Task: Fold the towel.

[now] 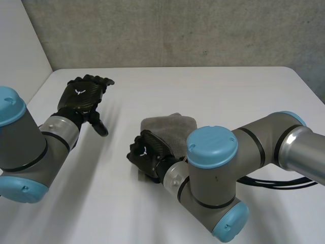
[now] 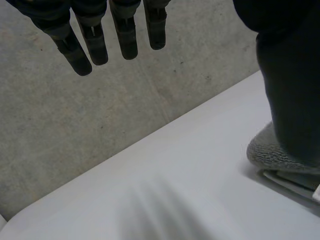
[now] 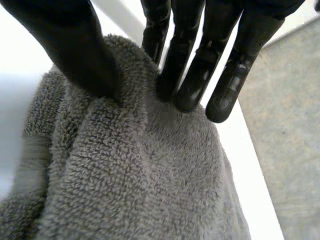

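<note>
**A:** What sat nearest the head camera?

**B:** The grey joint of the right arm (image 1: 210, 147) with its light-blue cap, reaching inward across the white tabletop (image 1: 213, 86). Its black right hand (image 1: 147, 152) lay at the near edge of the soft grey terry towel (image 1: 170, 126), which sat around the middle of the tabletop.

**A:** Was that hand grasping it?

**B:** It was. In the right wrist view the thumb (image 3: 80, 50) and the fingers (image 3: 192, 80) stood on either side of a raised ridge of pile and nipped it between them.

**A:** And the other one?

**B:** The black left hand (image 1: 84, 96) hung over the tabletop's left side, well apart from the towel. Its fingers (image 2: 125, 35) were straight and loose and held nothing.

**A:** How far had the folding got?

**B:** A good way, judging by the shape. The towel was a small, thick, rounded bundle rather than a flat sheet, and the left wrist view showed layers stacked at its edge. What seemed left was a last tidy: laying the pinched ridge flat, squaring the edges, then letting go. Whether another fold was intended could not be told.
</note>
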Robot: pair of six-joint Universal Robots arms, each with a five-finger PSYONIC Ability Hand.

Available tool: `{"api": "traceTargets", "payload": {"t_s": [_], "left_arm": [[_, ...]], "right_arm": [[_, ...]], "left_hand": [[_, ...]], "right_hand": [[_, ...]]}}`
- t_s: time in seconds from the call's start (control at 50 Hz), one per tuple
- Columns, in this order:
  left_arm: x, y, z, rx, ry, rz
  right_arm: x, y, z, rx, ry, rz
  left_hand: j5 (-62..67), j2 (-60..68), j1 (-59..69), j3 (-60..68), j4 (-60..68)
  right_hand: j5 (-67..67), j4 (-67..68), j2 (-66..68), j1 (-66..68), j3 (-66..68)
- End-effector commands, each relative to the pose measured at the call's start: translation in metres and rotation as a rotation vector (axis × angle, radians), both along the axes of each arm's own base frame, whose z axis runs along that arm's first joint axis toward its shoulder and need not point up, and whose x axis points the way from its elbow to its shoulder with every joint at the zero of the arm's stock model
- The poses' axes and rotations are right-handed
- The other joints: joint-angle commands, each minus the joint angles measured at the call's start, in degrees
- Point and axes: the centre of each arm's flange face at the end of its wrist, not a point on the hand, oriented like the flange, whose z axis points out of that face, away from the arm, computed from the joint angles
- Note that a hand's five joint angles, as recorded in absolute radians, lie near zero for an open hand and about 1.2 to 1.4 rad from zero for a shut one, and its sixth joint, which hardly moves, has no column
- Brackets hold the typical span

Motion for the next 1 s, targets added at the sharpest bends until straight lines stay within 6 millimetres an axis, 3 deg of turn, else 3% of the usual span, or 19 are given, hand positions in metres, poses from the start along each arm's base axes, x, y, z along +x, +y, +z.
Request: {"api": "traceTargets", "payload": {"t_s": [0.02, 0.04, 0.12, 0.28, 0.38, 0.42, 0.44, 0.46, 0.54, 0.58, 0.72, 0.82, 0.86, 0.88, 0.92, 0.94, 0.96, 0.98, 1.0], "left_arm": [[-0.009, 0.000, 0.007, -0.031, 0.011, -0.025], [-0.013, 0.000, 0.012, -0.045, 0.018, -0.031], [-0.028, 0.007, 0.019, -0.064, 0.033, -0.074], [-0.046, 0.014, 0.023, -0.063, 0.083, -0.122], [-0.069, 0.026, -0.002, 0.014, 0.088, -0.185], [-0.080, 0.033, -0.025, 0.067, 0.063, -0.216], [-0.080, 0.033, -0.025, 0.067, 0.063, -0.216], [-0.083, 0.035, -0.038, 0.094, 0.048, -0.224], [-0.086, 0.034, -0.060, 0.141, 0.018, -0.218], [-0.084, 0.034, -0.085, 0.204, -0.023, -0.195], [-0.080, 0.036, -0.112, 0.277, -0.098, -0.175], [-0.081, 0.037, -0.101, 0.253, -0.102, -0.180], [-0.084, 0.038, -0.072, 0.191, -0.067, -0.189], [-0.084, 0.038, -0.072, 0.191, -0.066, -0.189], [-0.084, 0.039, -0.042, 0.127, -0.030, -0.192], [-0.084, 0.039, -0.042, 0.126, -0.030, -0.192], [-0.084, 0.040, -0.027, 0.093, -0.011, -0.193], [-0.084, 0.040, -0.027, 0.093, -0.011, -0.193], [-0.083, 0.041, -0.009, 0.053, 0.011, -0.194]], "right_arm": [[-0.018, -0.011, 0.060, 0.080, -0.230, -0.181], [-0.022, -0.008, 0.070, 0.099, -0.266, -0.198], [-0.036, -0.015, 0.077, 0.135, -0.303, -0.252], [-0.074, -0.043, 0.075, 0.180, -0.311, -0.402], [-0.088, -0.063, 0.072, 0.266, -0.380, -0.494], [-0.092, -0.070, 0.068, 0.304, -0.401, -0.519], [-0.094, -0.076, 0.059, 0.348, -0.407, -0.540], [-0.093, -0.081, 0.048, 0.393, -0.404, -0.551], [-0.088, -0.085, 0.027, 0.470, -0.384, -0.544], [-0.085, -0.085, 0.009, 0.522, -0.352, -0.532], [-0.081, -0.092, -0.019, 0.563, -0.298, -0.541], [-0.083, -0.094, -0.016, 0.564, -0.293, -0.548], [-0.084, -0.095, 0.000, 0.533, -0.323, -0.542], [-0.084, -0.095, 0.001, 0.533, -0.323, -0.542], [-0.091, -0.097, 0.045, 0.450, -0.407, -0.529], [-0.091, -0.097, 0.046, 0.450, -0.408, -0.529], [-0.098, -0.100, 0.065, 0.410, -0.451, -0.535], [-0.098, -0.100, 0.065, 0.410, -0.452, -0.535], [-0.107, -0.104, 0.085, 0.373, -0.497, -0.547]], "left_hand": [[-11.98, -3.78, -4.61, -3.37, -4.29], [-11.98, -3.78, -4.61, -3.37, -4.29], [-11.98, -3.78, -4.61, -3.37, -4.29], [-11.82, -3.61, -4.44, -3.21, -4.12], [-11.81, -3.61, -4.44, -3.21, -4.12], [-11.98, -3.78, -4.60, -3.37, -4.29], [-11.98, -3.78, -4.61, -3.37, -4.29], [-11.98, -3.78, -4.61, -3.37, -4.29], [-11.98, -3.78, -4.61, -3.37, -4.29], [-11.65, -3.45, -4.27, -3.04, -3.95], [-11.31, -3.11, -3.93, -2.70, -3.62], [-11.31, -3.11, -3.93, -2.70, -3.62], [-11.48, -3.28, -4.10, -2.87, -3.78], [-11.48, -3.28, -4.10, -2.87, -3.78], [-11.64, -3.44, -4.27, -3.04, -3.95], [-11.65, -3.44, -4.27, -3.04, -3.95], [-11.81, -3.61, -4.44, -3.20, -4.12], [-11.81, -3.61, -4.44, -3.21, -4.12], [-12.15, -3.95, -4.77, -3.54, -4.45]], "right_hand": [[-30.31, -31.08, -30.13, -28.41, -30.22], [-32.54, -33.31, -32.36, -30.64, -32.45], [-39.24, -40.01, -39.06, -37.33, -39.15], [-43.08, -43.84, -42.90, -41.17, -42.99], [-43.08, -43.84, -42.90, -41.17, -42.99], [-43.08, -43.84, -42.90, -41.17, -42.99], [-43.08, -43.84, -42.90, -41.17, -42.99], [-43.08, -43.84, -42.90, -41.17, -42.99], [-43.08, -43.84, -42.90, -41.17, -42.99], [-43.08, -43.84, -42.90, -41.17, -42.99], [-43.08, -43.84, -42.90, -41.17, -42.99], [-43.08, -43.84, -42.90, -41.17, -42.99], [-43.08, -43.84, -42.90, -41.17, -42.99], [-43.08, -43.84, -42.90, -41.17, -42.99], [-43.08, -43.84, -42.90, -41.17, -42.99], [-43.08, -43.84, -42.90, -41.17, -42.99], [-43.08, -43.84, -42.90, -41.17, -42.99], [-43.08, -43.84, -42.90, -41.17, -42.99], [-43.08, -43.84, -42.90, -41.17, -42.99]]}}
